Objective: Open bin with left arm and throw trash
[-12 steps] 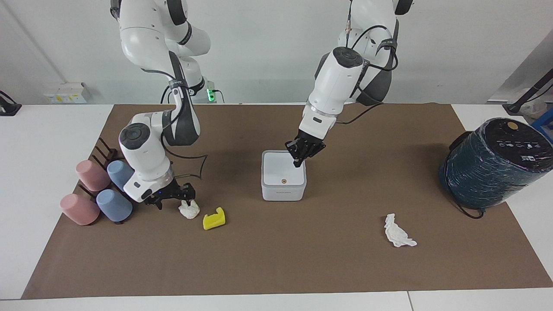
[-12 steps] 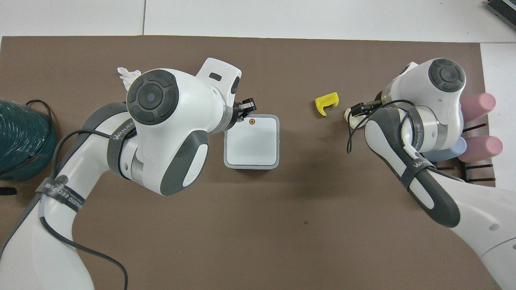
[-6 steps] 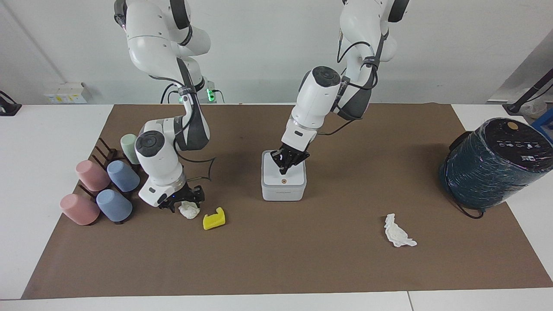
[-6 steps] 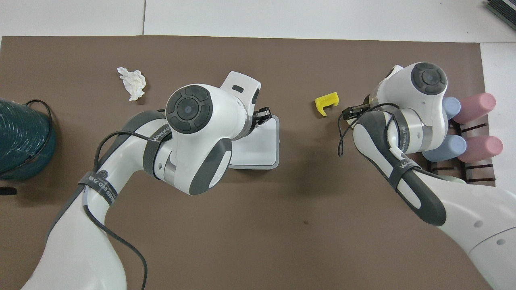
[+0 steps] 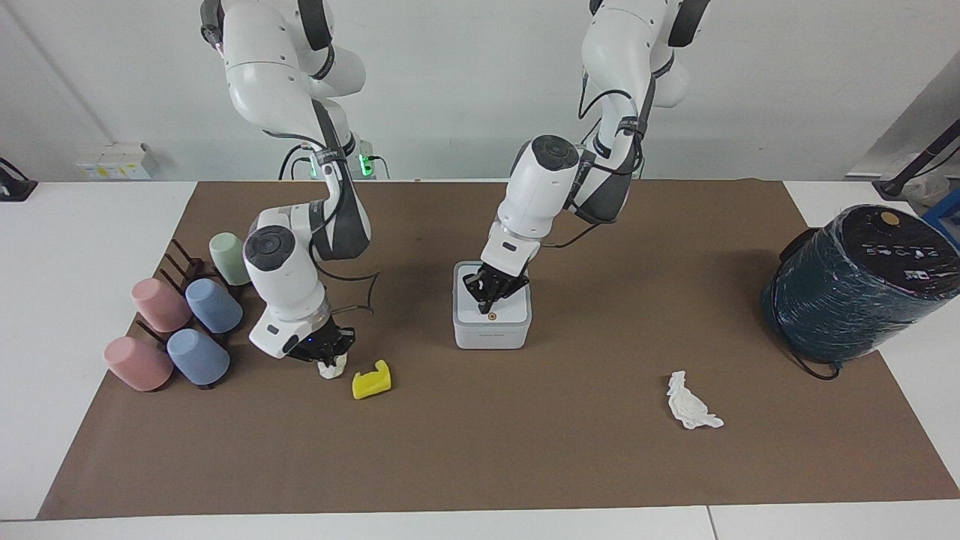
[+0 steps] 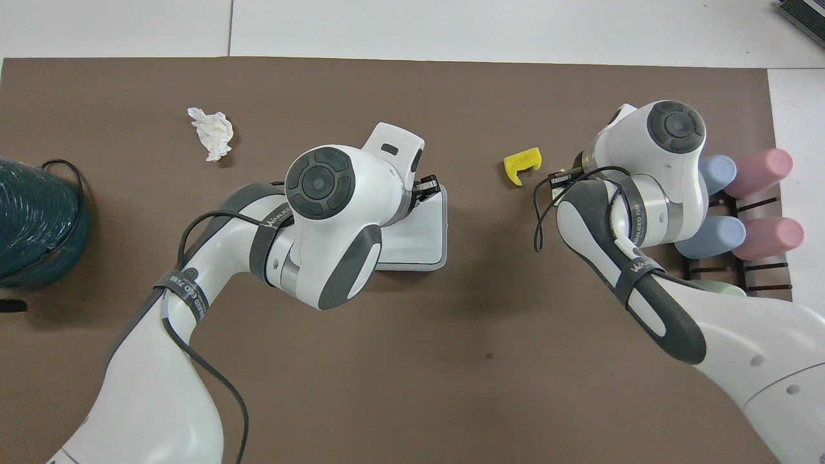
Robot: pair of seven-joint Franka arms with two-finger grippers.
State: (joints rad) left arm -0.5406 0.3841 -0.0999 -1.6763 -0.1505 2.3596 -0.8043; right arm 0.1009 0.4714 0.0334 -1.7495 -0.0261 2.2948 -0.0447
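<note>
Looking from the facing camera, you see the left gripper (image 5: 487,291) low over the lid of the bin (image 5: 492,324), which sits closed near the middle of the brown mat (image 5: 525,450); its fingertips come down just beside the tiny orange dot (image 5: 491,316), and you cannot tell whether they are parted or together. The right gripper (image 5: 328,354) is down on a crumpled paper wad (image 5: 331,368) toward the right arm's end of the worktop, its jaws narrow and closed around the paper. The yellow chunk (image 5: 372,380) lies just beside that wad. A second paper wad (image 5: 691,403) lies alone toward the left arm's end, near the worktop's edge farthest from the robots. Pastel cups (image 5: 176,330) rest on a dark rack near the right arm's end, and a dark teal cylinder (image 5: 859,285) stands at the left arm's end.

From the overhead camera, the left arm (image 6: 322,219) covers much of the bin (image 6: 425,238), so you see only part of its lid and rim. The right arm (image 6: 644,193) hides the wad it holds. The yellow chunk (image 6: 522,164) and the second paper wad (image 6: 211,132) lie in plain sight.
</note>
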